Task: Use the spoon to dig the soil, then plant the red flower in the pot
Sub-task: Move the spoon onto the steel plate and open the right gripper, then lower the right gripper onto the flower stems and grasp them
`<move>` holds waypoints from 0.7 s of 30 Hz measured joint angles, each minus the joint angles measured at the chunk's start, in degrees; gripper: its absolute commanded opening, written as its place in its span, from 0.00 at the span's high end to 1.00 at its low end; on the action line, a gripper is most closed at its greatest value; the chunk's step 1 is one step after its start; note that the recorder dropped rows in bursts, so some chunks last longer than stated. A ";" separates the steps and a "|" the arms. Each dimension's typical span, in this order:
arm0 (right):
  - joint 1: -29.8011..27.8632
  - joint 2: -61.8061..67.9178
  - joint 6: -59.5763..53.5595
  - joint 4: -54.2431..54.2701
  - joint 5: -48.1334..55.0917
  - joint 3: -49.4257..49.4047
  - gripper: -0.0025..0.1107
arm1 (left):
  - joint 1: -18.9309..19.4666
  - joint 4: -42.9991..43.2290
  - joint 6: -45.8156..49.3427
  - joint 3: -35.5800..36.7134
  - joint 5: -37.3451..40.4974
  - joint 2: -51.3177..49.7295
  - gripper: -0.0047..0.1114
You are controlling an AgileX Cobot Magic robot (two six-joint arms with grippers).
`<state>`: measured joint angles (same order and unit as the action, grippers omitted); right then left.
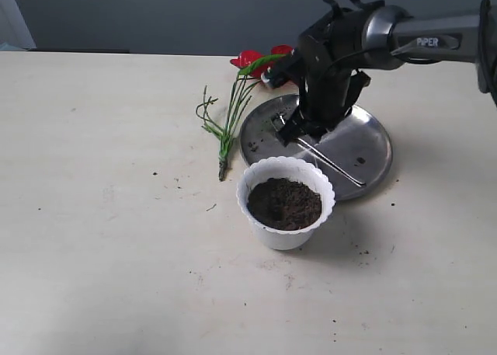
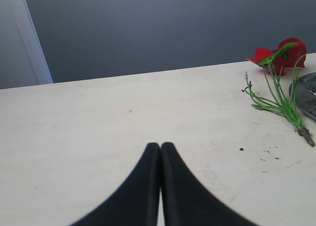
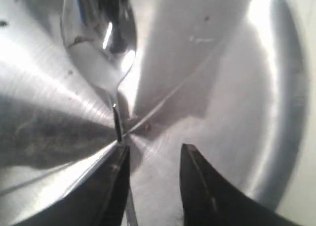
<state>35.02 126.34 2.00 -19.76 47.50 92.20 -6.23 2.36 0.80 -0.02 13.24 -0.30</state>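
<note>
Table (image 1: 101, 215): one spoon (image 1: 330, 159), one pot (image 1: 286, 202)

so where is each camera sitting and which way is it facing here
Exterior: off the arms, looking down across the table at the pot, steel plate and red flower; the right arm shows.
Left wrist: low over the table, facing the grey wall; the shut left gripper shows.
Right wrist: close above the plate, facing the spoon; the open right gripper shows.
Shared: exterior and left wrist both see the flower; exterior and right wrist both see the spoon.
</note>
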 measured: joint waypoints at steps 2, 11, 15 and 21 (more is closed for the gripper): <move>0.00 -1.95 0.79 0.07 -0.26 1.51 0.64 | 0.00 0.00 0.00 0.00 0.00 0.00 0.96; -0.02 -7.55 1.55 19.22 -7.14 10.45 0.52 | 0.00 0.00 0.00 0.00 0.00 0.00 0.96; -0.02 -5.11 1.64 25.18 -9.30 13.40 0.52 | 0.00 0.00 0.00 0.00 0.00 0.00 0.96; -0.02 2.90 4.64 29.27 -9.32 18.52 0.52 | 0.00 0.05 0.00 0.00 0.00 0.00 0.96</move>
<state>35.01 129.23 6.64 9.51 38.18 110.72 -6.23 2.41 0.80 -0.02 13.24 -0.30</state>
